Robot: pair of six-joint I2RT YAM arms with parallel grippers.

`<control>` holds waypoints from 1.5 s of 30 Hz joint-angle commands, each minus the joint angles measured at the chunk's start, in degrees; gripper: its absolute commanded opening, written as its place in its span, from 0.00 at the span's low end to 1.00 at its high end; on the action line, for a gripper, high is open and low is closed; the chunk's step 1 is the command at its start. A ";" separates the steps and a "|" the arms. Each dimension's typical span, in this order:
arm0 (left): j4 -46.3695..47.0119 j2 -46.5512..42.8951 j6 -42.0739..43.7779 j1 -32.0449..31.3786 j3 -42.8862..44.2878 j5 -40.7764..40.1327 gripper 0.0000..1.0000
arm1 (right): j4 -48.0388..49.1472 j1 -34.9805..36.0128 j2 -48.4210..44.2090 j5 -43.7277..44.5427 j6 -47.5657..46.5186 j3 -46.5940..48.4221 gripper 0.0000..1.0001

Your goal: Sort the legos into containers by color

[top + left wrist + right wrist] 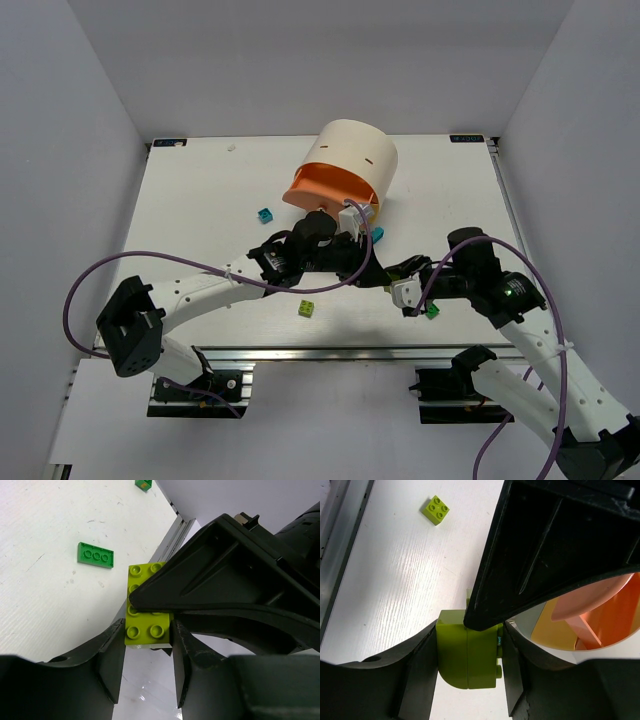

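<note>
left wrist: left tool (pixel 147 636) and right tool (pixel 470 652) each clamp lime lego (pixel 145 630).

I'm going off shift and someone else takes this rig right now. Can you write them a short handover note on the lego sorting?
Left gripper: shut on a lime brick, close to the drum.
Right gripper: shut on the same lime brick.
The orange drawer is pulled out; no brick shows inside any drawer.
Loose on the table: teal bricks, a second lime brick, a dark green brick.
Left to do: deposit the held brick, then sort the loose ones by color.
</note>
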 commanded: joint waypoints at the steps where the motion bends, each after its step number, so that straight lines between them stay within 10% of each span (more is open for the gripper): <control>1: 2.69 -2.38 -0.17 0.46 0.36 0.50 0.48 | 0.10 0.54 -0.73 -0.79 -0.14 -0.27 0.07; 10: 3.32 -2.47 -0.52 0.46 -0.35 2.08 0.19 | 0.36 0.36 -0.81 -0.88 0.12 -0.18 0.29; 15: 4.19 -3.52 -0.70 0.46 -0.96 2.70 0.00 | 2.64 0.27 -1.17 -1.58 5.65 -0.01 0.89; 33: -8.54 -17.40 10.63 1.52 -3.95 -15.48 0.00 | 22.42 -0.87 -4.60 9.06 50.74 -1.76 0.89; 45: 0.85 -29.80 24.58 1.52 -14.66 -14.54 0.00 | 22.42 -2.36 7.61 -18.77 58.93 3.06 0.89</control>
